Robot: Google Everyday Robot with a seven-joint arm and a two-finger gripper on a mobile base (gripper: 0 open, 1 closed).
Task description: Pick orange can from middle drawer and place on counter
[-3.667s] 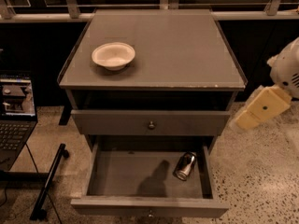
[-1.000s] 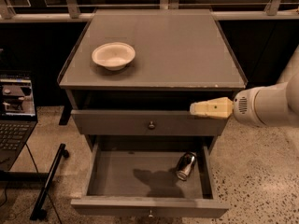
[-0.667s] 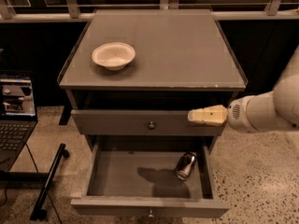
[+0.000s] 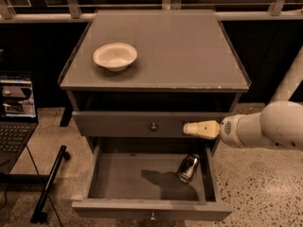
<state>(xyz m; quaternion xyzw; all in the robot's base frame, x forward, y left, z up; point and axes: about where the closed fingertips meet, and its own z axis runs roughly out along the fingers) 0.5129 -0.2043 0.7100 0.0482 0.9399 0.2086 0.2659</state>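
Observation:
The orange can (image 4: 188, 168) lies tilted on its side in the right part of the open middle drawer (image 4: 124, 175). The drawer is pulled out towards me and its front panel (image 4: 151, 209) carries a small knob. My gripper (image 4: 190, 128) reaches in from the right on a white arm (image 4: 265, 130). It points left, hangs above the can, and sits level with the closed upper drawer front (image 4: 118, 124). It is apart from the can and casts a shadow on the drawer floor. The grey counter (image 4: 180, 46) tops the cabinet.
A white bowl (image 4: 115, 56) stands on the counter's left side. An open laptop (image 4: 16, 112) is at the left, with a black pole (image 4: 49, 183) lying on the speckled floor beside the cabinet. A metal railing (image 4: 142, 15) runs behind the counter.
The arm has swung in from the right. The gripper has moved left and down over the drawer's right side. The can has not moved.

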